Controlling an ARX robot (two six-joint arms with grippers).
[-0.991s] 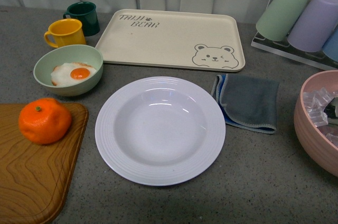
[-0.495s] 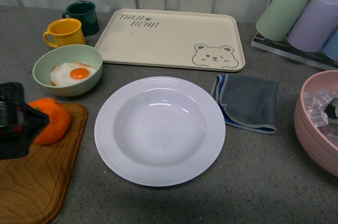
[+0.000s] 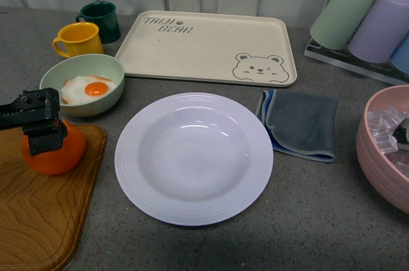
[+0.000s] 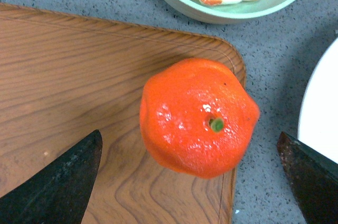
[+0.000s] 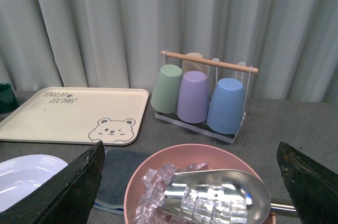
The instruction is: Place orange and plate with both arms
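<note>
The orange (image 3: 67, 151) sits on the far right corner of a wooden cutting board (image 3: 38, 220). My left gripper (image 3: 39, 121) is lowered open around it and covers its top in the front view. In the left wrist view the orange (image 4: 198, 118) lies between the two spread fingers of the left gripper (image 4: 189, 147), stem dot up, untouched. The white ribbed plate (image 3: 192, 156) lies empty mid-table, right of the board; its edge also shows in the left wrist view (image 4: 322, 108). My right gripper (image 5: 190, 174) is open and empty above a pink bowl, out of the front view.
A pale green bowl with a fried egg (image 3: 83, 82) stands behind the board. Yellow mug (image 3: 78, 39), dark green mug (image 3: 102, 20) and the bear tray (image 3: 204, 47) are at the back. A grey cloth (image 3: 300, 124), a pink ice bowl (image 3: 383, 149) and a cup rack (image 3: 364, 22) are at the right.
My left gripper has come in from the left over the board and now is down around the orange. The orange and the plate have not moved.
</note>
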